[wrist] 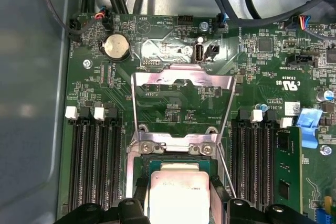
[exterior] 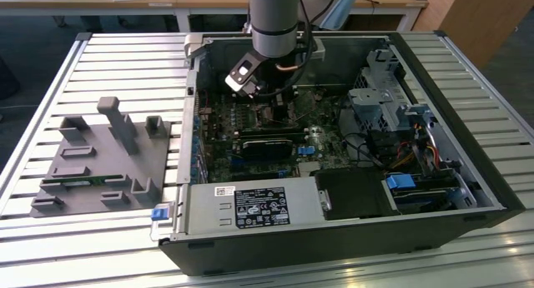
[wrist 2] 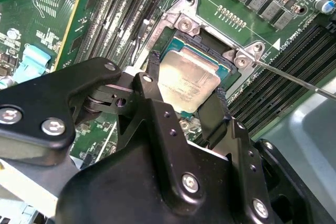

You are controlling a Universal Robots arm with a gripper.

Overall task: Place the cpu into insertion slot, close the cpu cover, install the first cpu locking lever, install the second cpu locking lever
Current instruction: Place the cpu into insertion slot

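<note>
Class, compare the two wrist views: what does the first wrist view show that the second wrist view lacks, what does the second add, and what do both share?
First wrist view: the cpu cover raised open, plus a coin battery. Second wrist view: the gripper and its black linkage, plus a thin lever rod. Both wrist views: the cpu gripped between the fingers over the insertion slot, with memory slots alongside.

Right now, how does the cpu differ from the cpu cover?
The cpu is a solid pale metal plate; the cpu cover is a silver frame with a window showing green board through it. The cpu is over the insertion slot, held in the jaws of the gripper; the cpu cover is swung open, away from the slot. The cpu cover is the wider of the two. Both are thin, squarish and metallic.
</note>
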